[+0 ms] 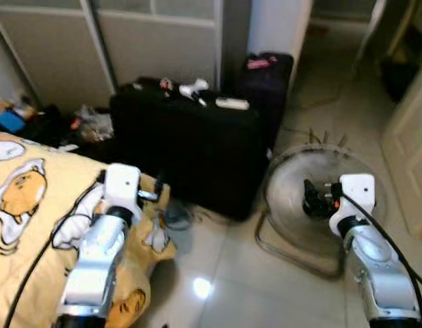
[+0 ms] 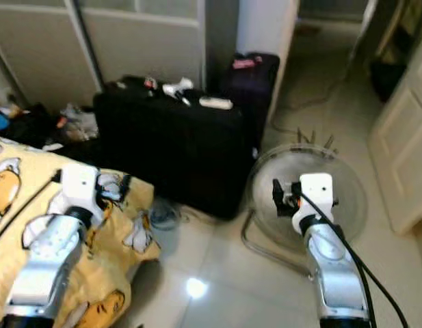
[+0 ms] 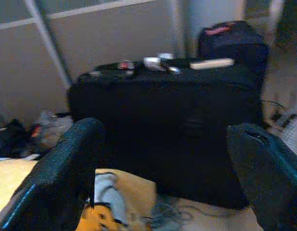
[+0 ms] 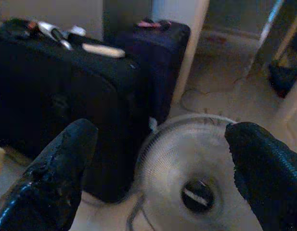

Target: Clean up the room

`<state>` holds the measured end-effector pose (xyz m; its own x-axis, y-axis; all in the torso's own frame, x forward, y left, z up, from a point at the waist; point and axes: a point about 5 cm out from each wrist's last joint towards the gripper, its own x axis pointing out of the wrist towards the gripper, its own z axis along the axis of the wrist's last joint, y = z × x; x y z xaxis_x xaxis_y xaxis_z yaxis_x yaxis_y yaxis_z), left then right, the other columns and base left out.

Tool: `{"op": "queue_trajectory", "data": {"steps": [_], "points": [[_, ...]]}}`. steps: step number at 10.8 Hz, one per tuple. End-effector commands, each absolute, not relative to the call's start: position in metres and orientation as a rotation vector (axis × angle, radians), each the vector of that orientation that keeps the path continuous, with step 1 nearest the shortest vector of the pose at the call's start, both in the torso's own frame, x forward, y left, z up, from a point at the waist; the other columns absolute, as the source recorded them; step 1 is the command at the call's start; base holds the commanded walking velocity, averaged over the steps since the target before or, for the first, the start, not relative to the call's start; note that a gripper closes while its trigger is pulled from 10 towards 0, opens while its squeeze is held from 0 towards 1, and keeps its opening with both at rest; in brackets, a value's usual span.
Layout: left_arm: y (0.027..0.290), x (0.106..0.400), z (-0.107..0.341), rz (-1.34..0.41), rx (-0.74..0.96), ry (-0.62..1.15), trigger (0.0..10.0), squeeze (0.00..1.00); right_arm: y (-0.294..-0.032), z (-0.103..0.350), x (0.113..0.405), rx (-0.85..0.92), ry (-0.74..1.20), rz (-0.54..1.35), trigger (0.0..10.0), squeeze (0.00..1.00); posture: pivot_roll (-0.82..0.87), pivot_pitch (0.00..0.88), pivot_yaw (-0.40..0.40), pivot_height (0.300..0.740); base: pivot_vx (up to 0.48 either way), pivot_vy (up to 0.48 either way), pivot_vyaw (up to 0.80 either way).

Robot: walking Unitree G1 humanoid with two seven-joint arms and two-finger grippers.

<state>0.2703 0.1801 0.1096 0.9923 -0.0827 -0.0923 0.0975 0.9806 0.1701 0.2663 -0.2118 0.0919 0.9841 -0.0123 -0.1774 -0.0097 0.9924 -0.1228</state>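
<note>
My left gripper (image 3: 167,130) is open and held over the corner of a bed with a yellow cartoon-print blanket (image 1: 26,205), facing a big black suitcase (image 1: 190,150). On the suitcase top lie a white remote-like bar (image 1: 232,104) and a few small white and red items (image 1: 190,87). My right gripper (image 4: 160,129) is also open with nothing between its fingers, and hangs above a round floor fan (image 1: 313,198) lying on the tiles. A greyish bundle with cords (image 1: 175,217) lies on the floor between bed and suitcase.
A dark purple suitcase (image 1: 269,85) stands behind the black one, against a white pillar. Loose clutter (image 1: 81,123) is piled by the sliding wardrobe doors at the left. A white door (image 1: 409,150) is at the right, with pale tiled floor (image 1: 224,287) in front.
</note>
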Motion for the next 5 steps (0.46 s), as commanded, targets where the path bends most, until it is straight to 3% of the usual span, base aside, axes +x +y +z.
{"op": "queue_trajectory", "data": {"steps": [1,5], "points": [[0.1884,0.2688,0.1075,-0.062,0.182,0.099,10.0,0.00,-0.2031,0.0918,0.2683,-0.124,0.178,0.025,10.0,0.00,-0.02,0.000,0.015,0.740,0.000,0.000,0.00],[0.1945,0.2638,0.1027,-0.023,0.195,0.119,10.0,0.00,-0.2006,0.0902,0.2699,-0.121,0.193,0.018,10.0,0.00,-0.02,0.000,0.003,0.740,0.000,0.000,0.00]]}}
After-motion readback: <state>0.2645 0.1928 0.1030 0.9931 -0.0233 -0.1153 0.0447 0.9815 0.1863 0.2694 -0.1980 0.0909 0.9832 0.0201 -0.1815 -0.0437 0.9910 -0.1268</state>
